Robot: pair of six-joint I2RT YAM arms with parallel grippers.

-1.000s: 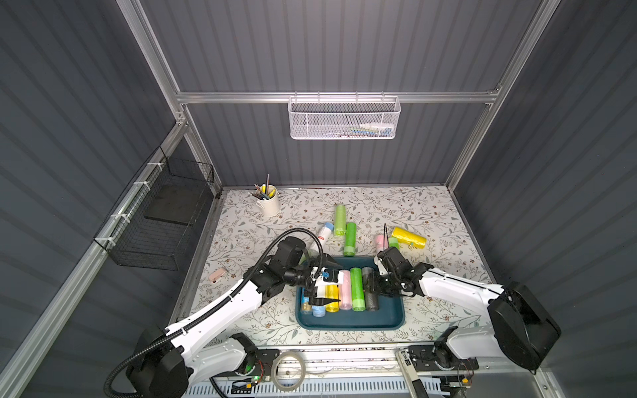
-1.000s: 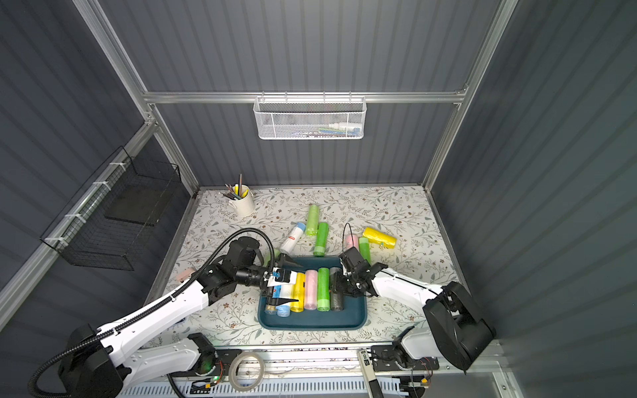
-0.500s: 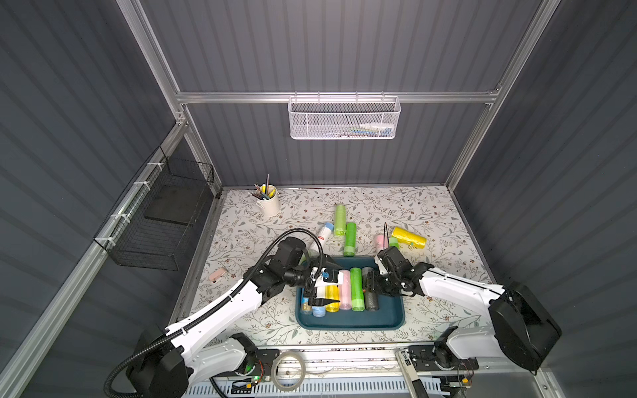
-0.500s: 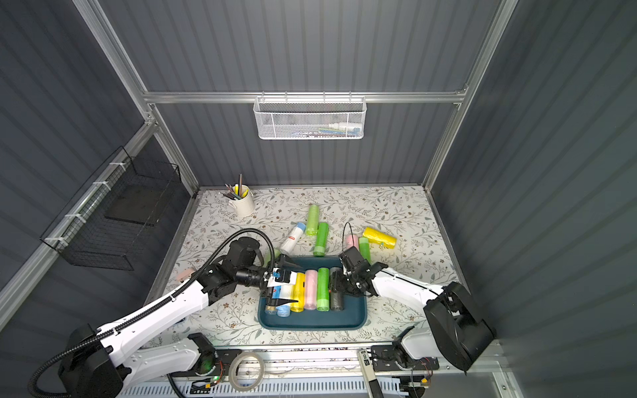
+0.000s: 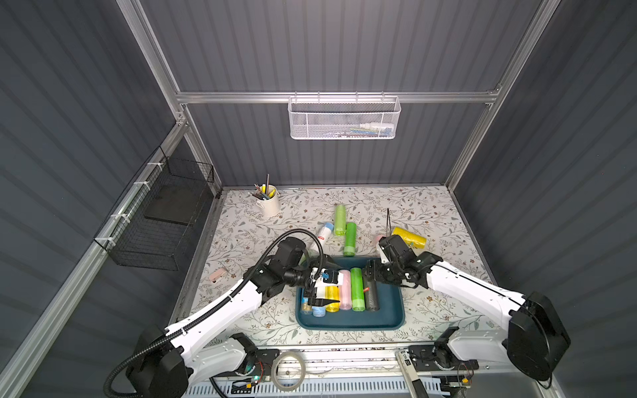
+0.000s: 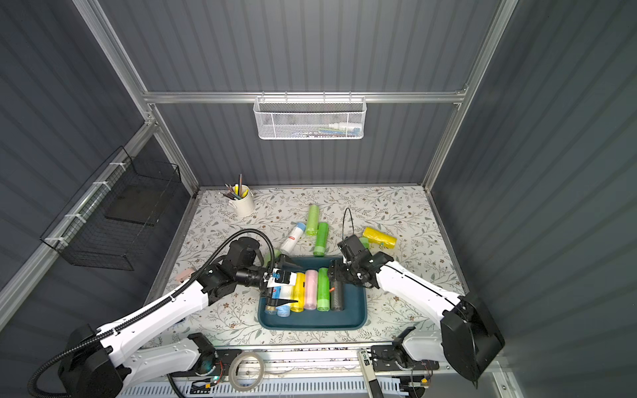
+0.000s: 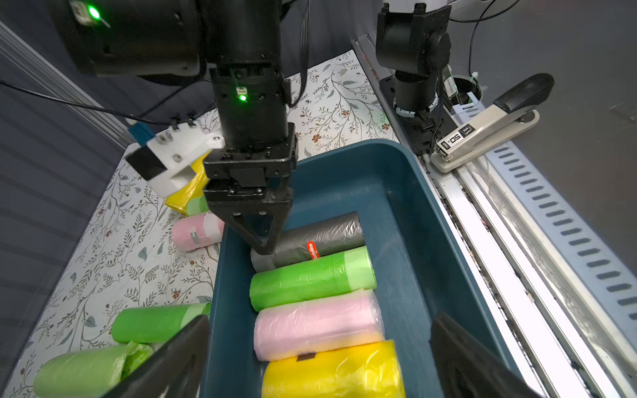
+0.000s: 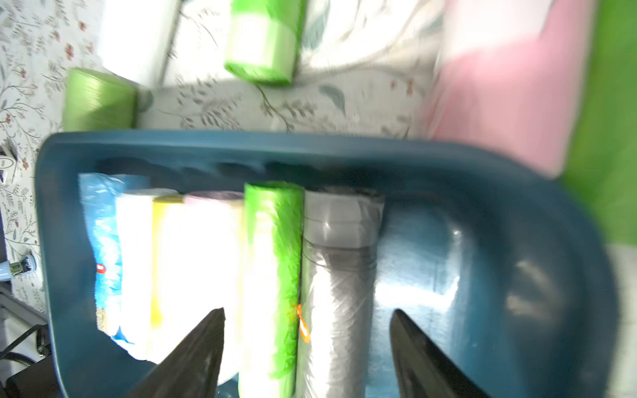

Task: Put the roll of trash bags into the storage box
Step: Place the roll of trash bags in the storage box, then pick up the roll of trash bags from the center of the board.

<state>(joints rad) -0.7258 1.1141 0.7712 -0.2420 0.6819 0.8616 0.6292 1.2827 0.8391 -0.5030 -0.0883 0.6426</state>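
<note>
The grey roll of trash bags (image 5: 370, 296) lies flat on the floor of the storage box (image 5: 389, 305), directly under the right gripper (image 5: 370, 275). It is the last in a row of rolls packed side by side. A green roll (image 5: 357, 289) touches it, and past that, toward the left gripper (image 5: 325, 284), come a pink roll (image 5: 345, 291), a yellow roll (image 5: 332, 299) and paler ones, one of them blue (image 5: 319, 311).

This roll's placement looks done, judging by how it rests on the box floor. The whole job looks unfinished, because more rolls lie on the table outside the box. Two green rolls (image 5: 339, 215) and a white-and-blue one (image 5: 322, 234) lie beyond both grippers. A yellow roll (image 5: 408, 236) and a pink roll (image 7: 196, 231) lie just behind the right gripper.

In its wrist view the right gripper (image 8: 306, 312) has its jaws spread. They stand wider than the grey roll (image 8: 337, 275), so that part of the green one also sits in the gap. Nothing is pinched. From the left wrist view one fingertip (image 7: 262, 241) looks down at the roll's end, though contact cannot be told. The left gripper (image 7: 320, 317) has its jaws as wide as they go, well above the other end of the row, holding nothing.
</note>
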